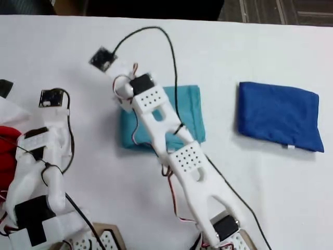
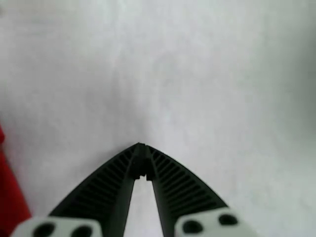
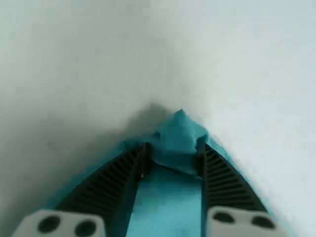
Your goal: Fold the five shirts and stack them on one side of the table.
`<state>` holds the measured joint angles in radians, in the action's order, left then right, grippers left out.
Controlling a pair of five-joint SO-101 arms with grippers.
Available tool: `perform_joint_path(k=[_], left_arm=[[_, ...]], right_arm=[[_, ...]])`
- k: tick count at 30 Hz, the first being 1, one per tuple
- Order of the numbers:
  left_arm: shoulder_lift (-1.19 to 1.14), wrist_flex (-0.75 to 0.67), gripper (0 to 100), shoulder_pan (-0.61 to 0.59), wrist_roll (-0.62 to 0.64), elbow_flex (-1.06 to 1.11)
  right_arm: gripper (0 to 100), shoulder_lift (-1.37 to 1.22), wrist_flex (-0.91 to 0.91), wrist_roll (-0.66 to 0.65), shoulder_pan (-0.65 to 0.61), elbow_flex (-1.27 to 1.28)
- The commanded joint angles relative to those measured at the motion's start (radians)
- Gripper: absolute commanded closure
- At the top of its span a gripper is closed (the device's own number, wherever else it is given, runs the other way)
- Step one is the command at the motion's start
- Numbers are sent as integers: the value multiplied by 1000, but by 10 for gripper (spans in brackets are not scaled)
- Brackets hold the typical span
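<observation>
High view, nearest first: the left arm (image 1: 36, 177) rises from the table's (image 1: 244, 47) 7 o'clock corner and points toward 12. Beside it, at 9 o'clock on the table edge, lies a crumpled red shirt (image 1: 7, 151), with a bit of white cloth (image 1: 10, 112) just beyond it. The right arm (image 1: 182, 156) starts at 6 o'clock and slants toward 11, crossing over a teal shirt (image 1: 190, 112). This shirt lies a little toward 10 o'clock from the table's middle, folded into a rough square, flat, with soft uneven edges. Its middle is hidden under the arm. Well apart from it, at 3 o'clock, a blue shirt (image 1: 278, 115) lies folded into a neat rectangle, smooth on top, with a small white tag at its near edge.

In the left wrist view the left gripper (image 2: 141, 148) has its dark ribbed fingers pressed together at the tips, holding nothing, over a plain white surface. Whether that surface is cloth or table cannot be told.

In the right wrist view the right gripper (image 3: 173, 148) pinches a bunched corner of the teal shirt between narrowly spaced fingers, and the cloth pokes out past the tips.
</observation>
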<state>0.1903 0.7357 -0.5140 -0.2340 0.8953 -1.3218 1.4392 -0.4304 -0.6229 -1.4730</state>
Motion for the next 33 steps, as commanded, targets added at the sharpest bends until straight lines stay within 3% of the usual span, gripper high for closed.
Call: perform_joint_path(k=[1, 8, 12, 15, 17, 19, 24, 33], left_arm=[[40, -14, 974, 9, 8, 1], [40, -14, 974, 9, 9, 1], [49, 12, 975, 32, 8, -21], [41, 173, 975, 95, 11, -159], [41, 293, 975, 144, 14, -303], [38, 382, 975, 189, 14, -463], [-52, 509, 975, 288, -2, -826], [-684, 812, 975, 416, -15, -1429]], right_arm=[[826, 1, -13, -2, 12, 0], [826, 117, 148, -2, 19, -196], [826, 245, 257, -2, 68, -175], [860, 286, 266, -2, 140, -147], [978, 300, 275, 0, 182, -130], [961, 315, 278, 3, 214, -91], [979, 441, 280, 5, 234, 163], [978, 878, 226, 0, 226, 976]])
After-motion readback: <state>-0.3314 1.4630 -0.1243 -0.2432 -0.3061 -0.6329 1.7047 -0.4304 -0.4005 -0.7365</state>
